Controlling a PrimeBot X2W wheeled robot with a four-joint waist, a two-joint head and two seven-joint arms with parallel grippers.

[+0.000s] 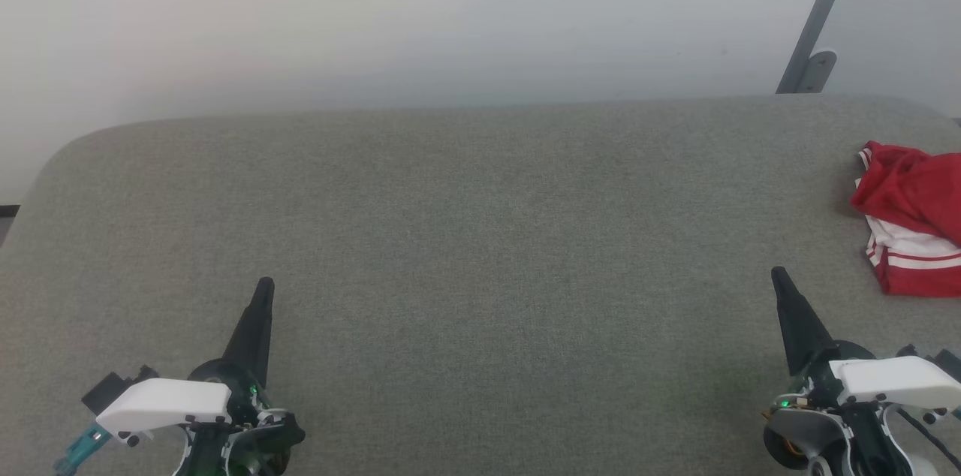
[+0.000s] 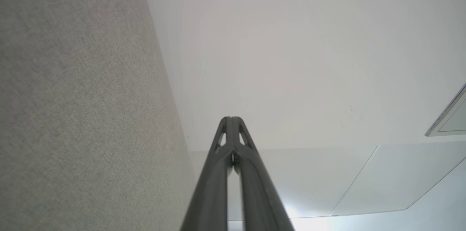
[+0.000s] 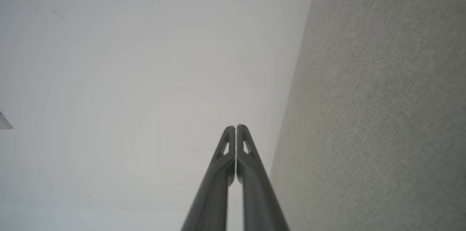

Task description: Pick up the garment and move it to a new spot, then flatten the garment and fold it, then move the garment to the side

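Head view. Tabletop (image 1: 480,236): grey woven covering, rounded far corners. Wall (image 1: 375,18) behind: pale, plain. Metal bar (image 1: 818,18): grey, slanted, upper right. Garment (image 1: 912,217): red with white striped trim, crumpled at the tabletop's right edge, partly cut off by the frame. Left end effector (image 1: 264,288): lower left, fingers pressed together, holding nothing. Right end effector (image 1: 778,277): lower right, likewise closed and empty, near the garment, not touching.

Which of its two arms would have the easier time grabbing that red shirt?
The right, most likely. The right gripper rests near the garment at the table's right edge, while the left gripper sits far across the table. Both are shut and hold nothing.
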